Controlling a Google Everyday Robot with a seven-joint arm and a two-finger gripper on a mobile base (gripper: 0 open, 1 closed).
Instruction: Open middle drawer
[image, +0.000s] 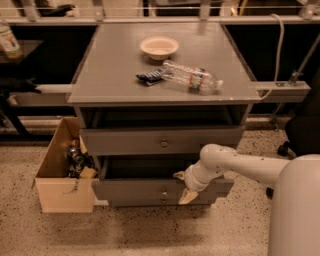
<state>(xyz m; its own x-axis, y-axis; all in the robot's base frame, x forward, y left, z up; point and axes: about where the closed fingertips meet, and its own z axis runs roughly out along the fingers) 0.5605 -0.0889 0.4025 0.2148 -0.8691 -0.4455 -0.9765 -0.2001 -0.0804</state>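
Here, the white, tube-shaped arm (240, 164) reaches in from the robot's rounded white body (297, 210) at the right. It bends at a thick wrist and ends low at the cabinet's front. The two-finger hand (183, 186) sits at the right half of the middle drawer (135, 190), a grey wooden drawer with a flat front panel and a small round metal knob (164, 192) at its centre.

The hand's tan fingers (188, 196) are spread apart and hold nothing. One lies at the top edge of the panel, and the other points down across the panel's face, just right of the knob. Whether either finger presses the wood cannot be told.

The middle drawer is the second of three fronts. It stands forward of the cabinet, with a dark hollow open behind its front, and its contents cannot be made out. Above it is the taller grey top drawer (125, 141) with its own knob, and a strip of the lowest grey drawer front (150, 203) shows beneath it.

The grey flat surface (110, 60) of the cabinet carries three things:
- a shallow cream bowl (159, 47)
- a clear plastic bottle (192, 77) lying on its side
- a dark snack packet (150, 76) just beside the bottle

Left of the cabinet, an open brown cardboard box (57, 197) stands on the speckled floor (150, 232). It holds dark, jumbled objects too small to tell apart.
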